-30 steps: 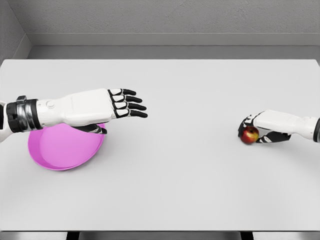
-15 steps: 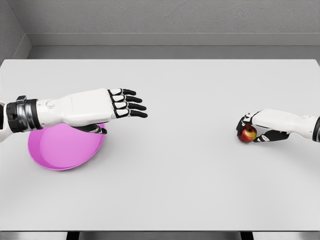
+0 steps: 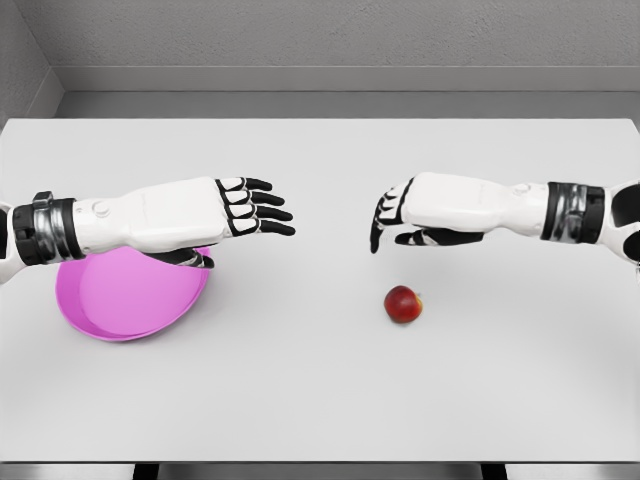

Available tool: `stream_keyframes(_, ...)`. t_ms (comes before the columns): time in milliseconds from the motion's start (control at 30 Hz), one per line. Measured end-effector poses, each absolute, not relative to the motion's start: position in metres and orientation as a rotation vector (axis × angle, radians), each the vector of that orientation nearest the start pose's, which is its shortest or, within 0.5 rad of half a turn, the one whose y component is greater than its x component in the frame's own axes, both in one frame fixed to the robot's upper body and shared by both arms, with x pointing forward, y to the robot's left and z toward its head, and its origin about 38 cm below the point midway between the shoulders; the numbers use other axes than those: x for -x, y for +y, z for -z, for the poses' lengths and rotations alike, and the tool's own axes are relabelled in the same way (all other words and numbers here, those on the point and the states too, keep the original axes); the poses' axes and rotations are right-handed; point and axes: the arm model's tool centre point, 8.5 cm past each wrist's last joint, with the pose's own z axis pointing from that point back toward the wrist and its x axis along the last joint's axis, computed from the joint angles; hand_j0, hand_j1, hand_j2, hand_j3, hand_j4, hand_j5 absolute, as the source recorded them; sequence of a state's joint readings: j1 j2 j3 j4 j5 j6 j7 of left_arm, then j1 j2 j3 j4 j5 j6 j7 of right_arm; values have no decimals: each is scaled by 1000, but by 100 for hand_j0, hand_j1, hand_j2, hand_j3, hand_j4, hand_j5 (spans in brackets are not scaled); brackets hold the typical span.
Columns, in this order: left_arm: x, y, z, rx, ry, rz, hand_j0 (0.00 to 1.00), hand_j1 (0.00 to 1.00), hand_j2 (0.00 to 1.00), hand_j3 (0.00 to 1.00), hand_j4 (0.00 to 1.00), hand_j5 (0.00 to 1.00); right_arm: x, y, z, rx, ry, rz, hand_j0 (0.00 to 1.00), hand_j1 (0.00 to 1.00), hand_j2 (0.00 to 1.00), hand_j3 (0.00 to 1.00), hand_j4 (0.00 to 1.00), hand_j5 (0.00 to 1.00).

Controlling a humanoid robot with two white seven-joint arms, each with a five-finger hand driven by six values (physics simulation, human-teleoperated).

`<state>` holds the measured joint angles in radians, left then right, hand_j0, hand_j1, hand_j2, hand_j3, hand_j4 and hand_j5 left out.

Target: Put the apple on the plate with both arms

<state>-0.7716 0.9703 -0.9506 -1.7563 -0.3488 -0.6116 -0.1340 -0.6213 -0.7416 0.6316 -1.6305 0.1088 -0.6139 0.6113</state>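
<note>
Grey walls behind, with a white table (image 3: 330, 400) filling most of the view, bare apart from two task items. Largest item is the pink plate (image 3: 120, 300) at the table's left side, shallow and round, partly covered at its upper right by the left arm. Left hand (image 3: 215, 215) hovers over the plate's far-right rim, palm down, fingers stretched flat and pointing right toward the middle of the table, holding nothing. Right hand (image 3: 425, 210) comes in from the right and hangs right of centre, fingers drooping loosely downward, thumb tucked under, nothing in its grasp. Red apple (image 3: 403, 304) sits on the table just below and slightly left of that hand, clear of the fingers, well apart from the plate. Judging the step: the apple lies free mid-table between the two arms, so the handover leg looks in hand, with the right side's part seemingly finished and the left side's pickup not yet begun. Next move probably calls for the left hand to travel right and down across the gap, open wide around the apple, close on it from above or the side without knocking it into a roll, then carry it back over the plate. Apple is near-round, no real long axis; a small nub at its right edge could be the stem or a highlight, too small to tell, so which way it points is unclear.
</note>
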Motion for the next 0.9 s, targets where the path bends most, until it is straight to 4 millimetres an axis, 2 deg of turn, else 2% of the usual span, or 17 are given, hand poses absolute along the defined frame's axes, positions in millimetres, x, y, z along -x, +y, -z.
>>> stream_keyframes(33, -372, 232, -248, 298, 2188, -2590, 100, 100, 100, 100, 100, 100, -397, -222, -234, 13, 2333, 2743, 78, 78, 78, 78, 78, 78)
stream_keyframes(100, -372, 232, -248, 298, 2188, -2590, 100, 100, 100, 100, 100, 100, -402, -227, -238, -20, 2370, 2727, 98, 98, 98, 98, 98, 98)
stream_keyframes(133, -372, 231, -248, 298, 2188, -2590, 100, 100, 100, 100, 100, 100, -406, -233, -242, -53, 2396, 2719, 100, 100, 100, 100, 100, 100)
stream_keyframes(233, -372, 230, -248, 294, 2186, -2589, 100, 100, 100, 100, 100, 100, -410, -262, -238, -144, 2514, 2715, 100, 100, 100, 100, 100, 100)
stream_keyframes(333, -374, 215, -251, 263, 2187, -2552, 100, 100, 100, 100, 100, 100, -419, -301, -245, -323, 2643, 2686, 100, 100, 100, 100, 100, 100)
stream_keyframes(400, -371, 197, -244, 190, 2196, -2527, 100, 100, 100, 100, 100, 100, -426, -332, -242, -435, 2739, 2687, 100, 100, 100, 100, 100, 100)
stream_keyframes(500, -365, 160, -235, 66, 2177, -2483, 100, 100, 100, 100, 100, 100, -427, -380, -224, -564, 2854, 2743, 100, 100, 100, 100, 100, 100)
stream_keyframes(567, -362, 139, -233, 7, 2158, -2458, 100, 100, 100, 100, 100, 100, -425, -402, -213, -622, 2892, 2788, 100, 100, 100, 100, 100, 100)
stream_keyframes(700, -362, 106, -241, -40, 2107, -2408, 100, 100, 100, 100, 100, 100, -422, -426, -201, -725, 2898, 2856, 100, 100, 100, 100, 100, 100)
stream_keyframes(800, -363, 85, -230, -105, 2097, -2413, 100, 100, 100, 100, 100, 100, -422, -432, -202, -766, 2888, 2868, 100, 100, 100, 100, 100, 100)
stream_keyframes(900, -365, 76, -223, -116, 2110, -2433, 100, 100, 100, 100, 100, 100, -423, -433, -202, -779, 2880, 2874, 100, 100, 100, 100, 100, 100)
